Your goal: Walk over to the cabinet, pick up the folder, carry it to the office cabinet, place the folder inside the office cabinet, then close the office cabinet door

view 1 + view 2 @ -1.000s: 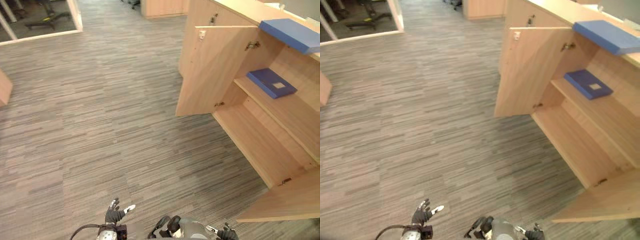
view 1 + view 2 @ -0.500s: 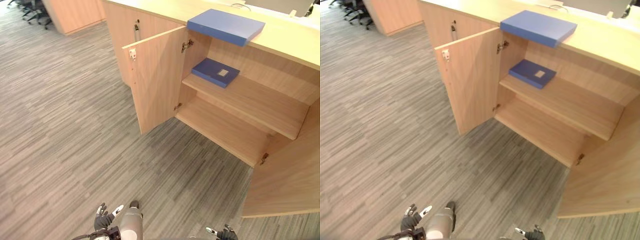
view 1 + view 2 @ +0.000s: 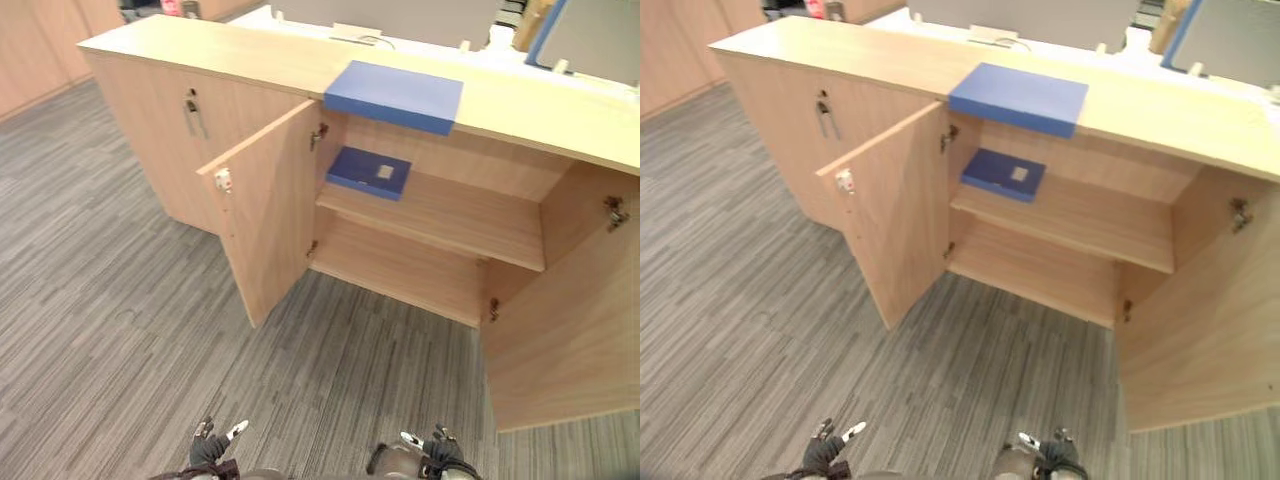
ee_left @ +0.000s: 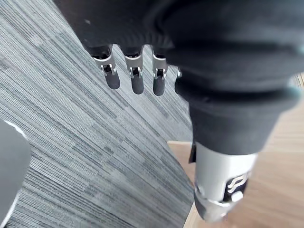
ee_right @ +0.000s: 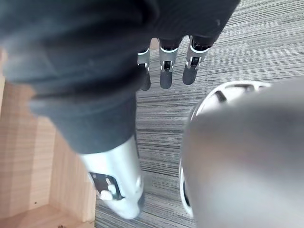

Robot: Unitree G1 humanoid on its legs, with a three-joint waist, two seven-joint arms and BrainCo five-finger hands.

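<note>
A blue folder (image 3: 395, 96) lies flat on top of a light wood cabinet (image 3: 200, 60), above its open compartment. A second blue folder (image 3: 369, 172) lies on the shelf (image 3: 450, 215) inside, between two open doors. The left robot hand (image 4: 136, 80) and the right robot hand (image 5: 166, 71) hang over grey carpet (image 3: 100, 330), fingers straight, holding nothing.

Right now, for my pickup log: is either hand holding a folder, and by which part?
Nothing is held. The left hand and right hand hang open; one blue folder lies on the cabinet top, a navy folder on its shelf.
</note>
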